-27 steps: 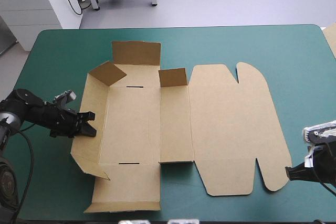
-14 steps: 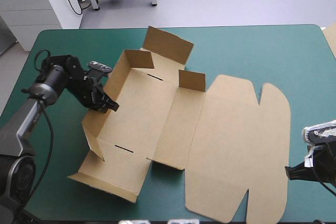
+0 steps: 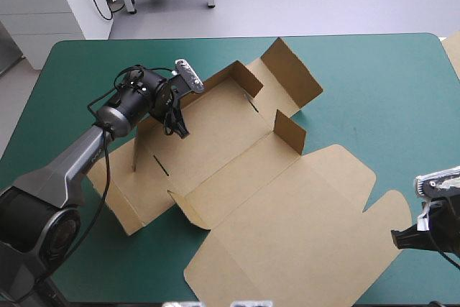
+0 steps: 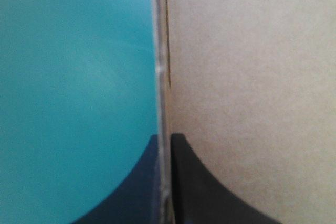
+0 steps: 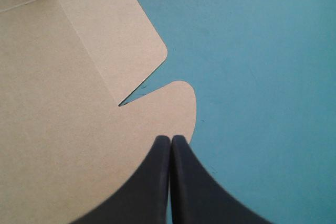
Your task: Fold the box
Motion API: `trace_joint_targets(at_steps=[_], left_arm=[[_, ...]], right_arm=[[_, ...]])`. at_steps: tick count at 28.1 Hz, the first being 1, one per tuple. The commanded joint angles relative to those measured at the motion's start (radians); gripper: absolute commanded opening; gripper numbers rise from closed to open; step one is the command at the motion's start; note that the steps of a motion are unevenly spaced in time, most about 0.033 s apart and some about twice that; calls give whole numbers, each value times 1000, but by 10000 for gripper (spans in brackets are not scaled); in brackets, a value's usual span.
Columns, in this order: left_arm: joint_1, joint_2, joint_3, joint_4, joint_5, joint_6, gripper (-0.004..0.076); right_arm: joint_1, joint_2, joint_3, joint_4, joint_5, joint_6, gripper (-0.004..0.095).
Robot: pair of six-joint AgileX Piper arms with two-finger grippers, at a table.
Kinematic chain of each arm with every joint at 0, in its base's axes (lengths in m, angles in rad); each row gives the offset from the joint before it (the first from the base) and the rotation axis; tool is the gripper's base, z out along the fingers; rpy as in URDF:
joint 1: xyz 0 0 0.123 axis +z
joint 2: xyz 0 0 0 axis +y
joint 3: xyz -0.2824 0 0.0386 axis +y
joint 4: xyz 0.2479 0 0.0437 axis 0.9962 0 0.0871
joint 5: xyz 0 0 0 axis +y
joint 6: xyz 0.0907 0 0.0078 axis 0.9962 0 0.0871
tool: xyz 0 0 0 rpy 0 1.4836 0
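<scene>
High view: box (image 3: 244,177), brown board, part-formed, lying diagonally on table (image 3: 374,84), from far-left of centre to near-right corner.
- Far-left portion: walls raised, approx. tray form, two flaps upright on far side.
- Near-right portion: lid panel flat on teal-green cover, rounded tabs twd right edge.

My left hand (image 3: 177,126): clenched on raised wall at box's left end, arm reaching in from table's left.
- Left wrist view: left hand (image 4: 165,137) w/ black fingers (image 4: 199,192) either side of board edge, sheet between them. Cover on one side, board face on other.

My right hand (image 3: 397,238): at near-right corner of table, just beside lid's corner.
- Right wrist view: right hand (image 5: 170,139) w/ fingers pressed together in one pointed arch, tips over rim of rounded lid tab (image 5: 173,103). Notch cut just ahead of tips.
</scene>
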Motion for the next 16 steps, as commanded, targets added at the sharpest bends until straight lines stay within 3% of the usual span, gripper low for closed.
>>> trace_joint_targets(at_steps=[1,6,11,16], left_arm=[[-42,-49,-35,95,-139,-2,-8],[-118,-49,-32,259,-235,-4,-8],[-173,-48,-32,497,-266,-35,-8],[-210,-48,-21,552,-279,-68,-8]], right_arm=[[0,4,-20,-27,-6,-12,-16],[0,4,-20,-27,-6,-10,-16],[0,4,-20,35,-6,-1,-16],[0,4,-20,63,-17,-4,-16]])
